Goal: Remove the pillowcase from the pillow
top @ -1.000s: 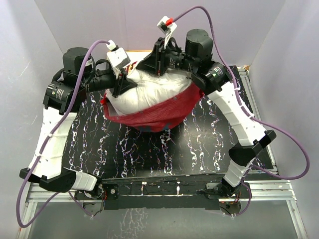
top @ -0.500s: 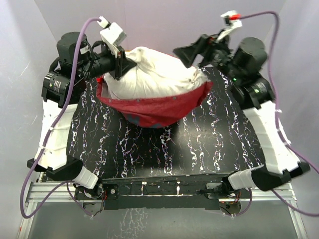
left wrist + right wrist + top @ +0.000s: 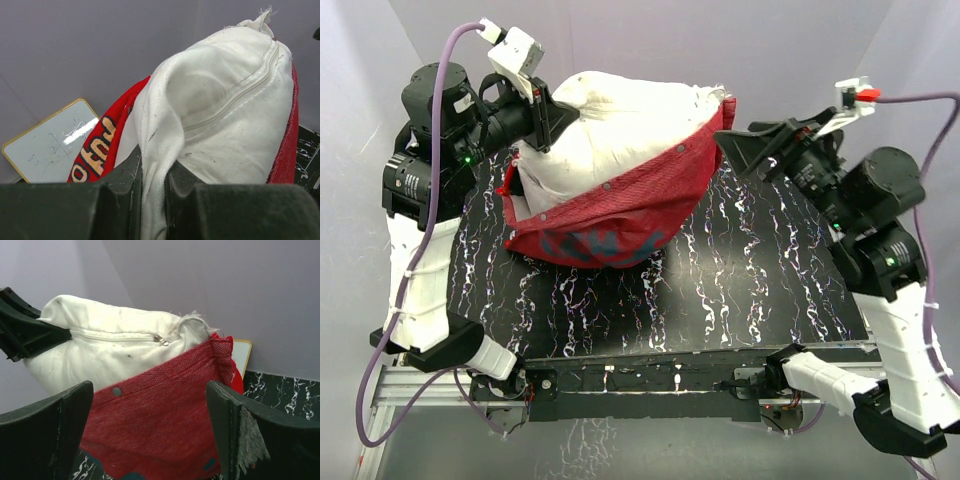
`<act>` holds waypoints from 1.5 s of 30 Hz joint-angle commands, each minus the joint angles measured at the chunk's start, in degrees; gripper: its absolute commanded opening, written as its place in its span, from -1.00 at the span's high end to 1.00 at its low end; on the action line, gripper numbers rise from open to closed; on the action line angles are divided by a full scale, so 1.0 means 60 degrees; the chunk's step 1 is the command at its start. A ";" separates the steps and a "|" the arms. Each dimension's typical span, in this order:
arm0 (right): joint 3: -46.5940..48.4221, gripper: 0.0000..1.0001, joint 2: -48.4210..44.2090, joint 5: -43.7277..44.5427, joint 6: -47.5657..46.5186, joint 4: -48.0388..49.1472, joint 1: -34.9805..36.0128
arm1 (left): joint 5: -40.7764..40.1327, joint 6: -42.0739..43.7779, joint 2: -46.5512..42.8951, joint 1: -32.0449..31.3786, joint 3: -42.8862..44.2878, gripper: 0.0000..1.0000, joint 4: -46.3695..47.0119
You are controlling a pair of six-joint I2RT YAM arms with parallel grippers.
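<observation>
The plump off-white pillow (image 3: 630, 120) hangs lifted above the table, its left corner pinched in my left gripper (image 3: 548, 118), which is shut on its white fabric (image 3: 152, 180). The red pillowcase (image 3: 610, 215) sags around the pillow's lower half, dull inside outward, with snaps along its rim; its printed side (image 3: 95, 147) shows beside the left jaws. My right gripper (image 3: 738, 150) stands open just right of the bundle and touches nothing. In the right wrist view its wide jaws frame the pillowcase (image 3: 160, 415) below the pillow's zipper seam (image 3: 112, 336).
The black marbled table top (image 3: 740, 290) lies under the hanging bundle. A white board with a wooden frame (image 3: 47, 147) lies at the back, behind the pillow. Grey-purple walls close the back and both sides.
My right gripper has opened, let go at the top of the pillow, and drawn back to the right. The left arm has raised the pillow up and left, and the pillowcase has sagged lower.
</observation>
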 commanded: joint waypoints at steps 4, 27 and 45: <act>-0.0176 -0.88 0.1353 -0.0352 0.0934 0.0937 0.0004 | -0.0124 -0.0151 -0.0897 0.0026 -0.0004 1.00 0.1623; -0.3700 -0.56 0.0505 0.0135 0.0580 0.1351 -0.0894 | -0.1001 0.0731 -0.0823 0.0035 0.0638 1.00 0.2090; -0.4156 -0.63 0.0184 -0.1510 0.0114 0.2275 -0.2029 | -0.0985 0.0679 -0.0851 0.0028 0.0721 1.00 0.2319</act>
